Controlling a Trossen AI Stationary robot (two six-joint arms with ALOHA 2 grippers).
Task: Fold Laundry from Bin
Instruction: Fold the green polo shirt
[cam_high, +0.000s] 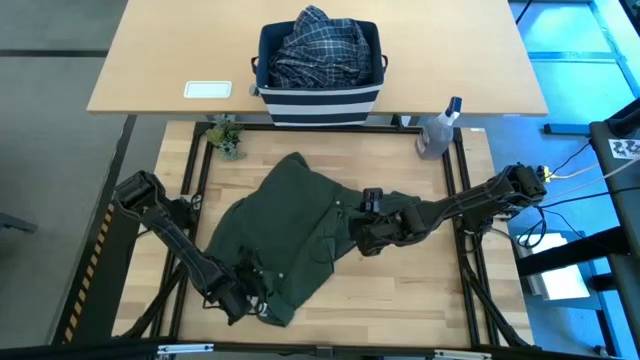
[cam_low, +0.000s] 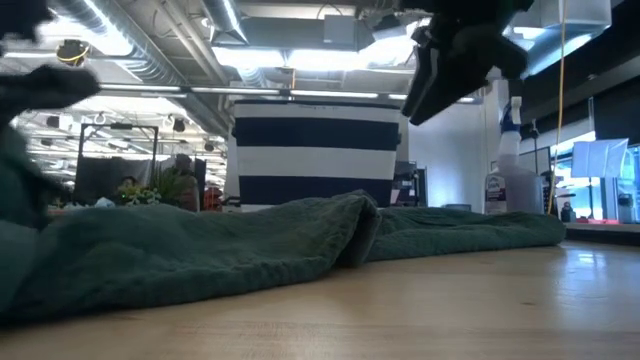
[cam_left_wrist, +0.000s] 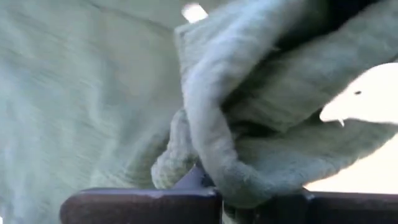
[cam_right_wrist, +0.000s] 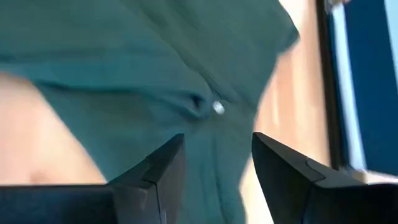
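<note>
The dark olive-green cloth garment (cam_high: 290, 225), spread on the wooden bench (cam_high: 400, 290), is gripped at its near hem by the left claw (cam_high: 250, 300) while the right claw (cam_high: 368, 238) hovers released; flattening is judged in hand, folding next.

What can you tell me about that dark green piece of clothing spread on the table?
The dark olive-green garment is soft, thick-looking cloth, lying mostly flat but rumpled on the wooden table, in front of the striped bin. It looks like a shirt: a small pale button shows on it. A raised fold runs across it in the low view. The left gripper is shut on its near edge, bunching the cloth; the right gripper hangs open just above its right side.
</note>
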